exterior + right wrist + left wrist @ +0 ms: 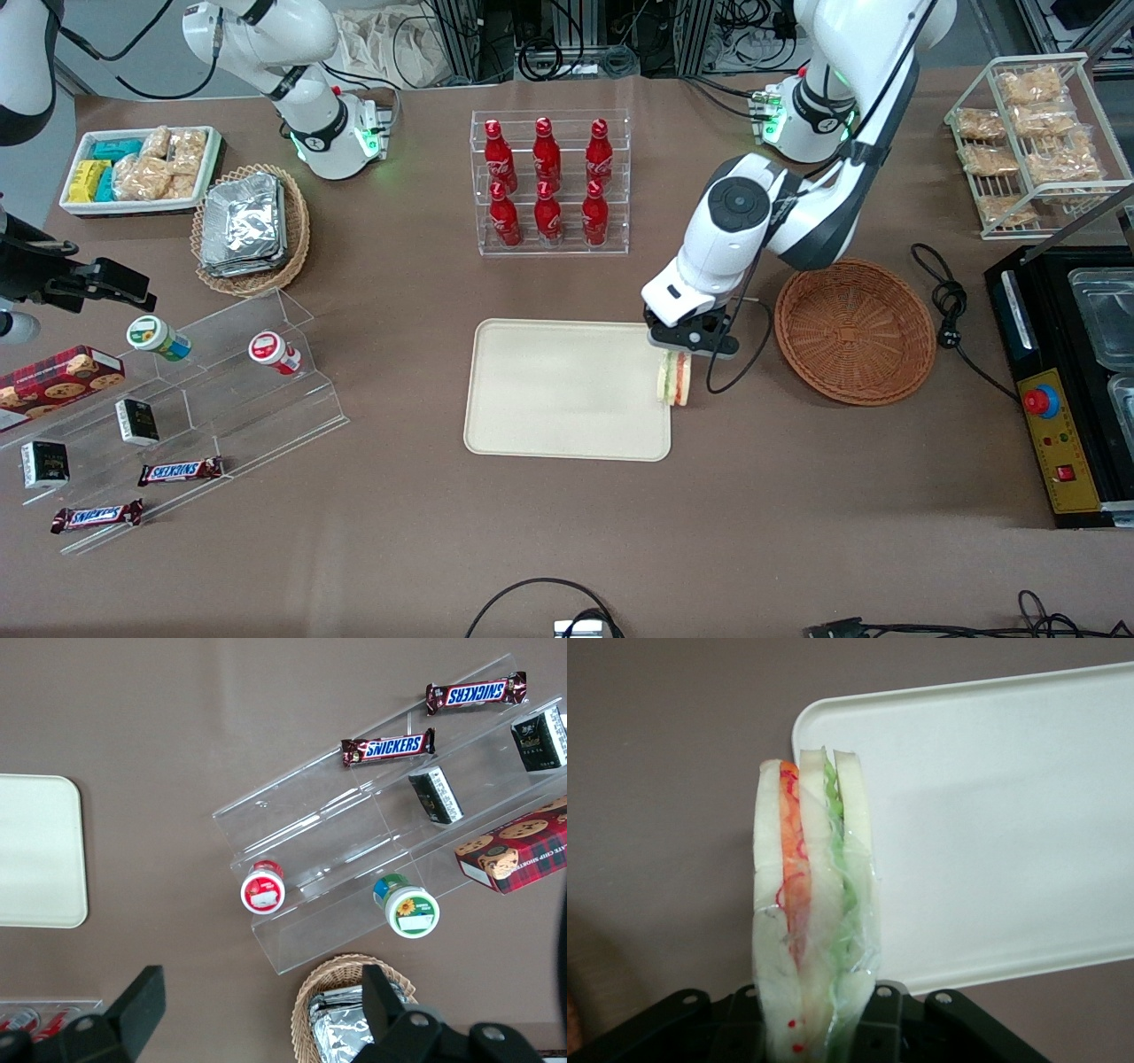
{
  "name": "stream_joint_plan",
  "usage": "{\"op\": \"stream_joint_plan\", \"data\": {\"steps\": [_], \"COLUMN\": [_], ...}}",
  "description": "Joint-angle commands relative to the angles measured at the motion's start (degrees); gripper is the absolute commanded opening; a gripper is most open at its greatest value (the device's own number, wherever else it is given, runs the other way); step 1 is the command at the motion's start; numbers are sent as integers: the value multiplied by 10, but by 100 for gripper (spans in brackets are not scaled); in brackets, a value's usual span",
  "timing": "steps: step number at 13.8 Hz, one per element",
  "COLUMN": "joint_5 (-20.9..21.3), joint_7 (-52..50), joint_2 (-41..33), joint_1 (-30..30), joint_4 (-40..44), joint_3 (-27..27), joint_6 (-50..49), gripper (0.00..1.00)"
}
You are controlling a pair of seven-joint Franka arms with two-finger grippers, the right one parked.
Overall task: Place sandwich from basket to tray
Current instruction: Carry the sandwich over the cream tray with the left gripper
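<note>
The brown paper-covered table [567, 532] carries everything. On it the flat cream-coloured rectangular tray [567, 390] with rounded corners and a low rim lies nearer to the front camera than the clear acrylic rack of red bottles [549, 182]. The round shallow reddish-brown woven wicker basket [855, 330] sits beside the tray, toward the working arm's end of the table, with nothing in it. The white left arm [797, 213] reaches down between the two, and its black two-finger gripper [689, 341] hangs over the tray's edge on the basket side. The gripper is clamped on the small triangular wedge sandwich [674, 378] of pale bread with green and orange-red filling, wrapped in clear film. In the left wrist view the sandwich [811, 912] stands on edge with its layers upright, gripped at its broad end by the black fingers [877, 1019], and the tray's [992, 833] rounded corner lies just beside it. From the front, the sandwich is right at the tray's rim, partly over the table; whether it touches the tray cannot be told. Toward the parked arm's end lie a paler wicker basket of silver foil packets [250, 229] and a clear stepped display [204, 399] with chocolate bars [180, 470].
</note>
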Motion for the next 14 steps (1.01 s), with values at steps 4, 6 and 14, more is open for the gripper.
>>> {"op": "stream_joint_plan", "data": {"steps": [4,6,14], "joint_5": [8,8,8], "joint_7": [-31,-30,-40], "joint_2": [90,125,184], "joint_1": [-33,-34,-43], "joint_4": [85,117,157], "joint_3": [7,7,7], "joint_6": [-16,-17,-17], "gripper": [28,31,30]}}
